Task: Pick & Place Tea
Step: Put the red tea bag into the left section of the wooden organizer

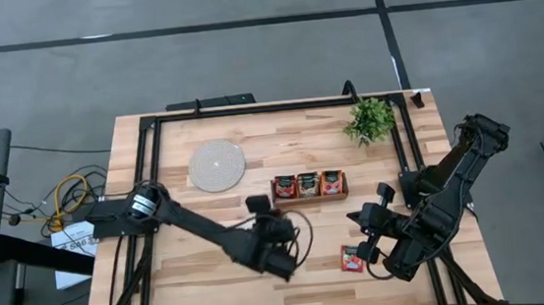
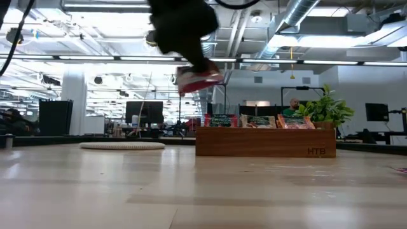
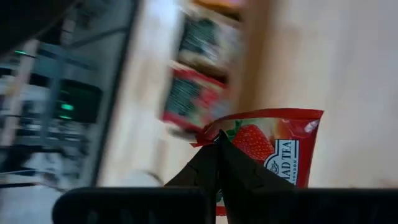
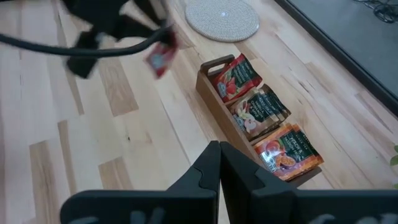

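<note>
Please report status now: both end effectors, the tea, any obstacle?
Left end effector shut on red strawberry tea sachet, lifted. Right end effector shut, empty. Wooden tray holds sachets. No obstacle seen.

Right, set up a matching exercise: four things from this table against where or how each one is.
1. left gripper
2. right gripper
3. wooden tray
4. round disc

a. shut, empty, above the table
b. shut on a red sachet, lifted
c. holds upright sachets
d. flat, beside the tray

Pairs: 1-b, 2-a, 3-c, 4-d
</note>
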Controlling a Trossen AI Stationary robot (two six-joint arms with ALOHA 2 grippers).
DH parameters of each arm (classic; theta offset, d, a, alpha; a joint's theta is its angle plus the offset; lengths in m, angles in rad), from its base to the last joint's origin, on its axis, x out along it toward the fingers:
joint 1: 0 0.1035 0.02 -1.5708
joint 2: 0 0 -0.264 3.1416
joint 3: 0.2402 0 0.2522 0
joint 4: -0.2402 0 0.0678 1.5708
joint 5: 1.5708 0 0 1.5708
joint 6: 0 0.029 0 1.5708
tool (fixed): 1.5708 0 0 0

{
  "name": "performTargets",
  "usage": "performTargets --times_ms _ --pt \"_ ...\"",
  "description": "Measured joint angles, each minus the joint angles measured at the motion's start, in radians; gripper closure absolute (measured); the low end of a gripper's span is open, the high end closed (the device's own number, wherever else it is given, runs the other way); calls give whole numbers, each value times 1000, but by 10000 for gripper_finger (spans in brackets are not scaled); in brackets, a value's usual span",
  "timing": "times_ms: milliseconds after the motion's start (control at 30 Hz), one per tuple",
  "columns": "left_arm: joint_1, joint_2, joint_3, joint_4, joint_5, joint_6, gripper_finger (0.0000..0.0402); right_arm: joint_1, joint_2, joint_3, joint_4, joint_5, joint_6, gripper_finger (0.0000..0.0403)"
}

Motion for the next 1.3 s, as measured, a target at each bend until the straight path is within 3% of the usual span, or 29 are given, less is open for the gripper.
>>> performTargets --times_ms 233,467,667,1300 --pt "130 -1 1 118 -132 147 401 0 0 0 0 0 0 403" --pt "217 29 4 296 -146 435 401 0 0 0 1 -1 0 403" --pt "223 77 3 327 -156 618 401 0 0 0 7 -2 -14 403" --pt "222 140 3 278 -138 595 401 0 0 0 4 -1 -24 403"
